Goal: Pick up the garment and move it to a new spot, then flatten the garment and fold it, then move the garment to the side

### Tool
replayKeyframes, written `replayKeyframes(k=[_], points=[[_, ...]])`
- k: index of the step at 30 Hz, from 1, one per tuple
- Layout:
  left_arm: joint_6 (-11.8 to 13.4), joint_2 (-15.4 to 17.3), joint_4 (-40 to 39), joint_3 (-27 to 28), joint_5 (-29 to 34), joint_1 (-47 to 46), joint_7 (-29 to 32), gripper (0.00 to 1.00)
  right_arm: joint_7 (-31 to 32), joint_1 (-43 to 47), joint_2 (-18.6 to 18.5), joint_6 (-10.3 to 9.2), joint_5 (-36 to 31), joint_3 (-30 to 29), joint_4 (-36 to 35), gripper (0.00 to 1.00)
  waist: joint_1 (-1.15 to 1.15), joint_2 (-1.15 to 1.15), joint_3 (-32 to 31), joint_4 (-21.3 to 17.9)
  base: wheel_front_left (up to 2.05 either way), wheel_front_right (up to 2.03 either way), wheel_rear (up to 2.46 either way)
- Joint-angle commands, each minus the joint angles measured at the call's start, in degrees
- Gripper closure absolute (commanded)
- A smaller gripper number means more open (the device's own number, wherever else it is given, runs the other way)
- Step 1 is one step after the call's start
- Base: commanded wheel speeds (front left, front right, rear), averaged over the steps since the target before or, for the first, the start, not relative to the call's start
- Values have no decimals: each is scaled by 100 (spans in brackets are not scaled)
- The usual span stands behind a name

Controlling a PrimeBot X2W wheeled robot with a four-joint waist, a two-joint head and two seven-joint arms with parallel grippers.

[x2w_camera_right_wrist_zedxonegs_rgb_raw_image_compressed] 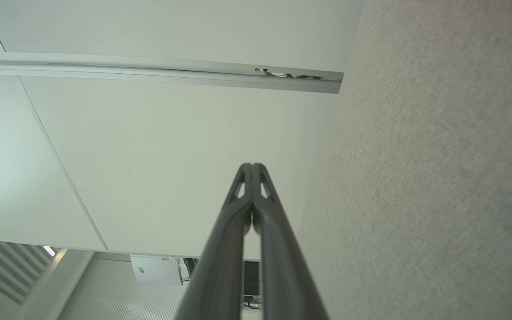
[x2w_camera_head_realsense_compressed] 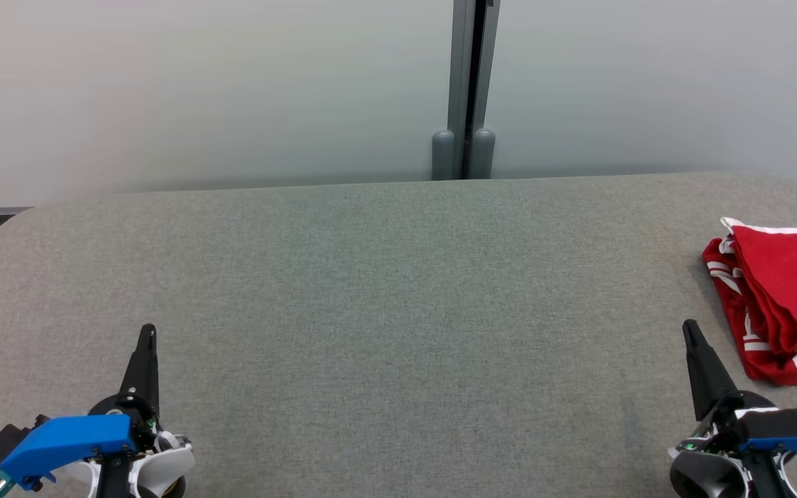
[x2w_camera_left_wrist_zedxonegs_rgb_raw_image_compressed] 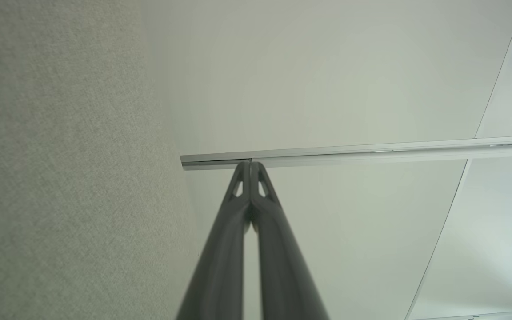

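The garment is red with white stripes and lies folded in a small stack at the right edge of the grey felt table, partly cut off by the head view's border. My right gripper is shut and empty, low at the right, a short way left of the garment and apart from it. My left gripper is shut and empty at the lower left, far from the garment. In the wrist views the left gripper and the right gripper show fingertips pressed together with nothing between them.
A pale wall rises behind the table, with a grey vertical post at its middle. The table's far edge runs across the head view, and its corners are rounded.
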Motion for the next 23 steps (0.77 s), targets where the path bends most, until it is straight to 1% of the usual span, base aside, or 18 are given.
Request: replayKeyframes(k=[1, 8, 23], points=[[-48, -19, -38, 44, -87, -69, 38, 100, 38, -82, -24, 4, 129, -21, -20, 100, 0, 0, -2, 3, 0, 0, 0], [-71, -48, -64, 99, -296, -79, 106, 100, 58, -85, -24, 4, 398, -28, -25, 100, 0, 0, -11, 16, 0, 0, 0], [-52, -46, -59, 95, -276, -76, 102, 100, 57, -85, -24, 4, 371, -25, -24, 100, 0, 0, -11, 16, 0, 0, 0]])
